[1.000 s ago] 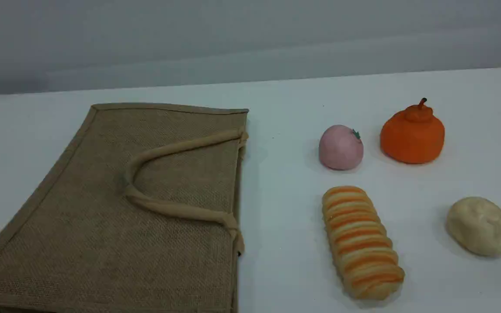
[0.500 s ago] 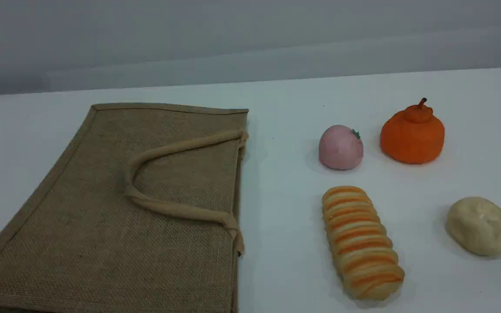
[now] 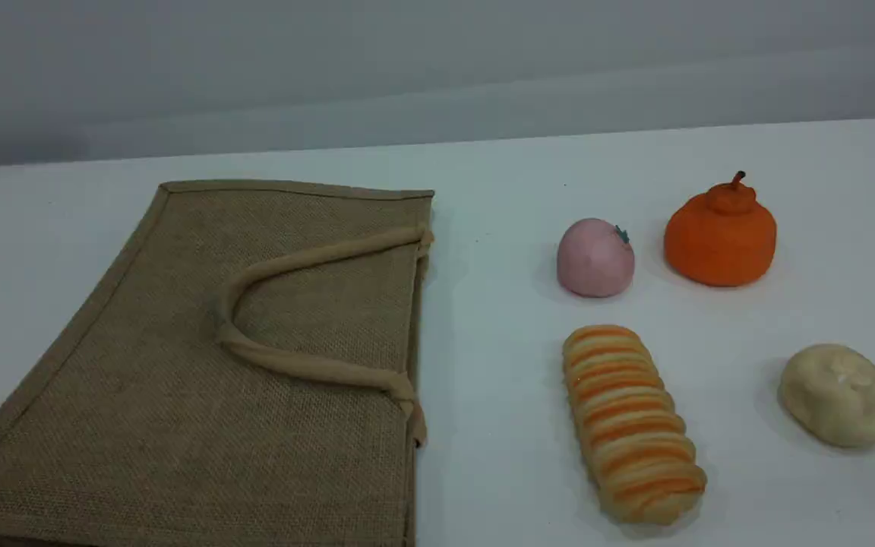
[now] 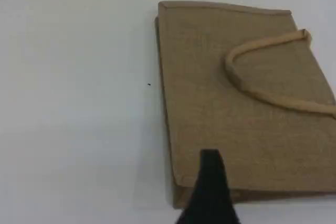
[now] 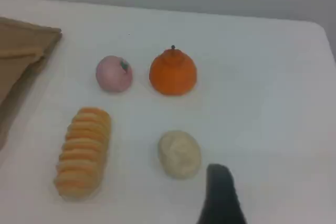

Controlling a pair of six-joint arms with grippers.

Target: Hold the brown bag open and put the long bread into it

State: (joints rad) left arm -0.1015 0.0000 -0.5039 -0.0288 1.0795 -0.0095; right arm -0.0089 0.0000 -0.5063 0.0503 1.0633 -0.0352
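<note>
The brown bag lies flat on the left of the white table, its mouth edge facing right and a beige loop handle resting on top. To its right lies the long bread, striped orange and cream, lengthwise toward the camera. Neither arm shows in the scene view. In the left wrist view, the left gripper shows one dark fingertip hovering over the near edge of the bag, holding nothing. The right gripper hangs empty just right of a pale bun, with the bread well to its left.
A pink round fruit and an orange pumpkin-shaped fruit stand behind the bread. A pale beige bun lies at the right. The table's far edge meets a grey wall.
</note>
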